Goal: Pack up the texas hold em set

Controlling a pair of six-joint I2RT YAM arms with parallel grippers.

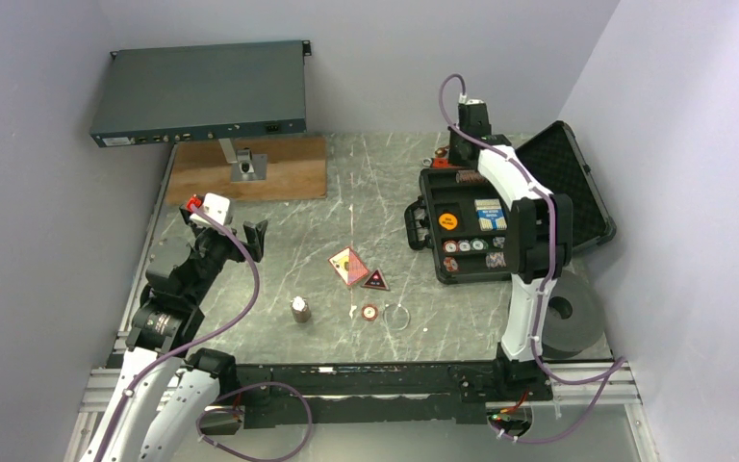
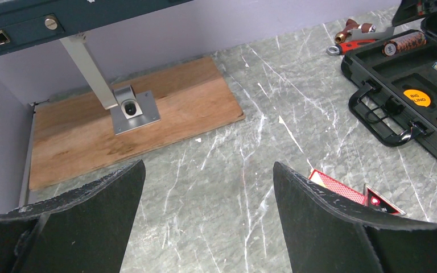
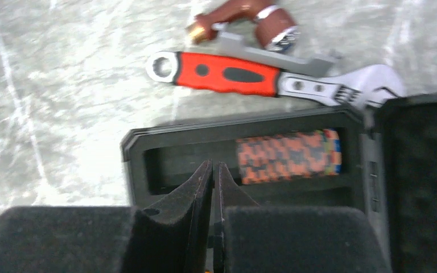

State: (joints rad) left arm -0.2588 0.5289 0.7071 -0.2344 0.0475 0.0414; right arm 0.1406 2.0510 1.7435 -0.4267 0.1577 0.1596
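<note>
The black briefcase [image 1: 426, 207] lies open at the right, lid [image 1: 570, 183] tilted back. Its foam slots hold a stack of orange-black chips [image 3: 287, 156], an orange disc [image 1: 447, 220], a blue card deck [image 1: 488, 214] and a row of chips [image 1: 465, 246]. My right gripper [image 3: 213, 166] hangs shut over the far slot, just left of the chip stack, with nothing between its fingers. On the table's middle lie a red card deck [image 1: 348, 265], the red-black triangle [image 1: 375, 281] and one loose chip [image 1: 370, 312]. My left gripper [image 2: 207, 170] stands open above bare table at the left.
A red-handled wrench [image 3: 227, 74] and a brown fitting [image 3: 244, 14] lie behind the case. A grey-blue rack box [image 1: 200, 91] stands on a post on a wooden board [image 1: 250, 168]. Near the front are a clear ring [image 1: 396, 316], a small metal piece [image 1: 300, 309] and a grey roll [image 1: 573, 318].
</note>
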